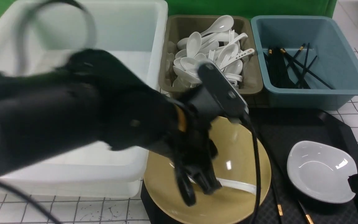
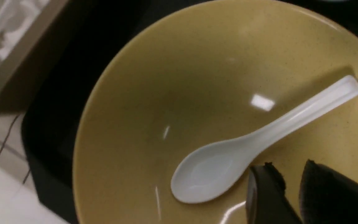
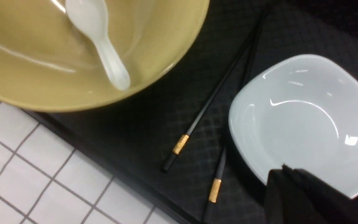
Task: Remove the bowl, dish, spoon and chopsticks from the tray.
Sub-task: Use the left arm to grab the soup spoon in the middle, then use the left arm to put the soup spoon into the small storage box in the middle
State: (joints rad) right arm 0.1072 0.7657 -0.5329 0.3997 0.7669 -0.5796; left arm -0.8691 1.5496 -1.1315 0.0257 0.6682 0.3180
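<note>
Two claws at work over one tray (image 1: 291, 123). Left claw (image 1: 201, 195), lower centre of the front view: fingers parted, nothing between them, poised over the bowl (image 1: 228, 211). Right claw (image 3: 291, 177), seen at the front view's right edge: fingers closed together, by the rim of the dish (image 1: 322, 174); contact cannot be determined. The spoon (image 1: 239, 186) lies inside the bowl, its handle reaching up the sloping wall. The chopsticks (image 3: 181, 144) lie on the tray, between bowl and dish. All four items await removal; the step in hand is judged to be lifting out the spoon with the left claw.

Recommended procedure: align the parted fingers across the handle near its junction with the scoop, so that the deep end does not swing. Lower gently, stopping short of pressing on the glazed bowl, then close evenly. The smooth ceramic is liable to slip or roll if pinched at its edge. Raise it straight until clear of the rim before travelling to the brown bin (image 1: 218, 91) of spoons, upper centre of the front view. Keep the right claw from nudging the dish meanwhile.
</note>
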